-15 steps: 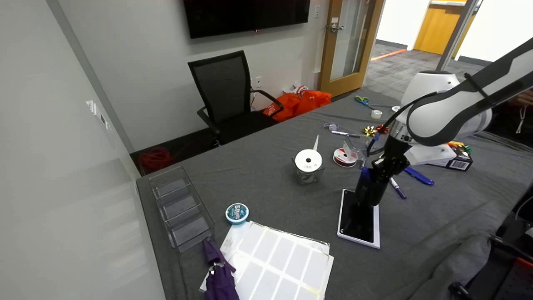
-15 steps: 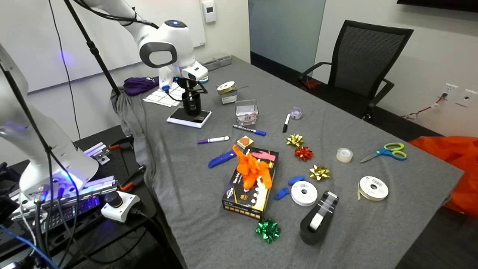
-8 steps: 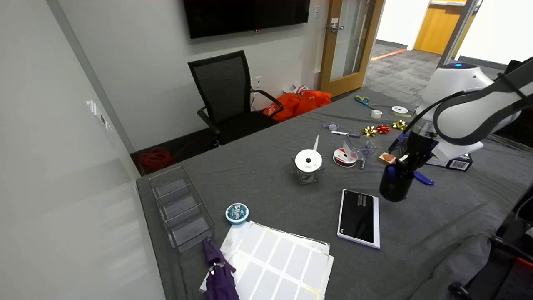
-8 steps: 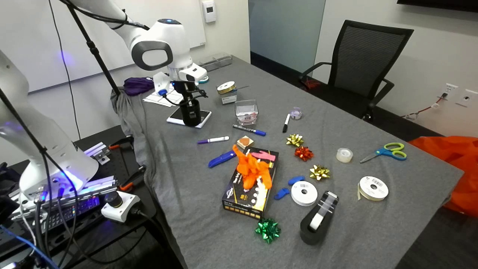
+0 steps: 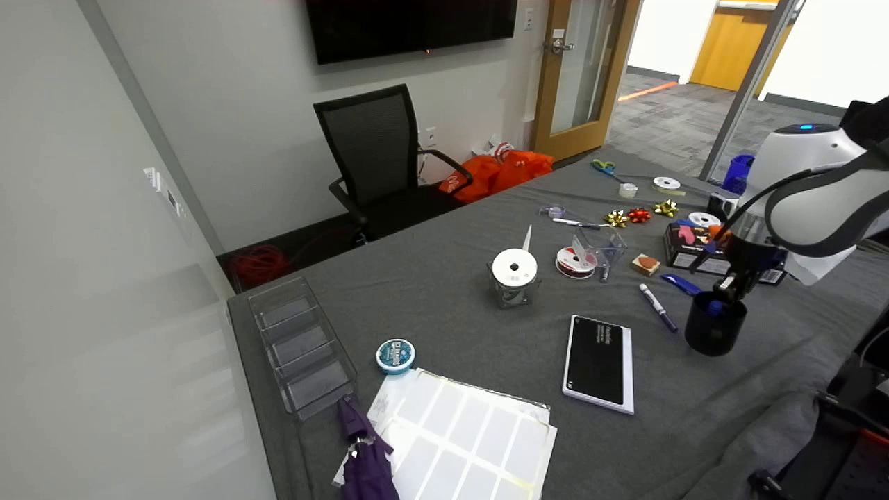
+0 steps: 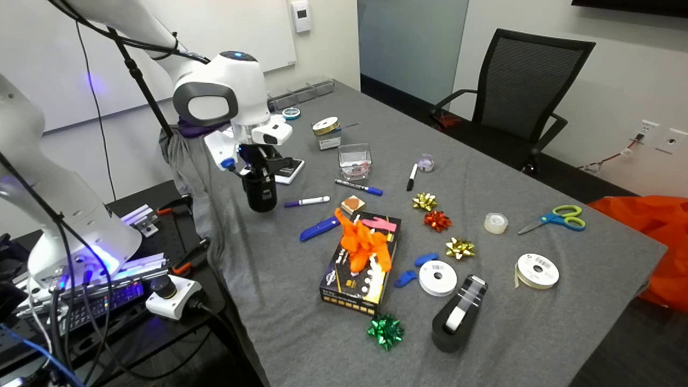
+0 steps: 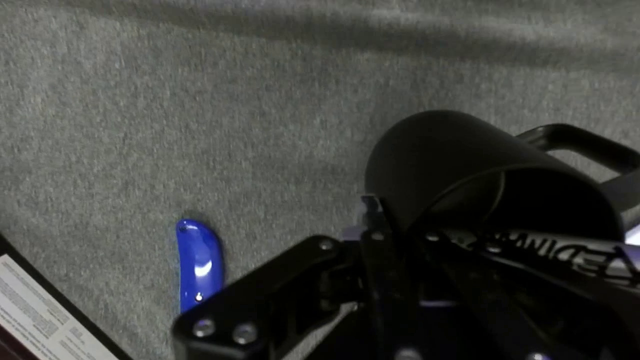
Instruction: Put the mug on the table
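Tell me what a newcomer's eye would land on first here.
Probably the big white robot arm, which leans over the grey table with a dark mug gripped at its end. Next might come the bright orange bags beside the chair, then the shiny green bow next to the black box, each in an exterior view.

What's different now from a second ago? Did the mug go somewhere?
The mug moved right in an exterior view: it was over the slab, and now it's to the right of the purple marker. The gripper went along, still pinching the mug's wall; nothing was let go. I can't tell if the mug touches the table. The slab, purple marker and scissors stayed put.
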You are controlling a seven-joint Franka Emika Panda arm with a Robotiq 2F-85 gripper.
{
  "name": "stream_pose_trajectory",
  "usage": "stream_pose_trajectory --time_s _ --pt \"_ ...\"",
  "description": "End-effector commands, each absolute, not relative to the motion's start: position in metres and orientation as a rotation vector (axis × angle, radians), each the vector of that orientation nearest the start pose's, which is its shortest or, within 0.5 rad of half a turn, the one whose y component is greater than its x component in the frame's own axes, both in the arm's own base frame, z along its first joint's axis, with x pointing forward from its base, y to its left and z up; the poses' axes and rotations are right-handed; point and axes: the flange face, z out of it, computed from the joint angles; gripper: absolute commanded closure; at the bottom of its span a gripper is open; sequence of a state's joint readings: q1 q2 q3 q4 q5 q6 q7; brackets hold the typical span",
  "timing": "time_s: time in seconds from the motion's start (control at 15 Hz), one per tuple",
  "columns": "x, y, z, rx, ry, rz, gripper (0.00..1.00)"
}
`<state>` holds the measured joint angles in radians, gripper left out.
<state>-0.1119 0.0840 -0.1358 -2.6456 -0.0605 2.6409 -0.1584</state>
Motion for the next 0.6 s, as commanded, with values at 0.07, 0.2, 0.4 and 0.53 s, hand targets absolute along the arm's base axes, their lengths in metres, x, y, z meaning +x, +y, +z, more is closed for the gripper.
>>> stream_pose_trajectory --time_s 0.07,0.2,0.4,0.53 --pt "0.3816 -0.1171 0.2052 -3.151 -0.090 0.046 0.98" --pt "0.3789 -0.1192 0.2045 -3.147 -0.115 -0.003 0.98" --pt "0.3761 -0.1209 0.2044 -3.150 -0.150 -0.074 0.67" --pt "0.3770 -0.1214 0.2052 -3.159 -0.162 -0.102 0.54"
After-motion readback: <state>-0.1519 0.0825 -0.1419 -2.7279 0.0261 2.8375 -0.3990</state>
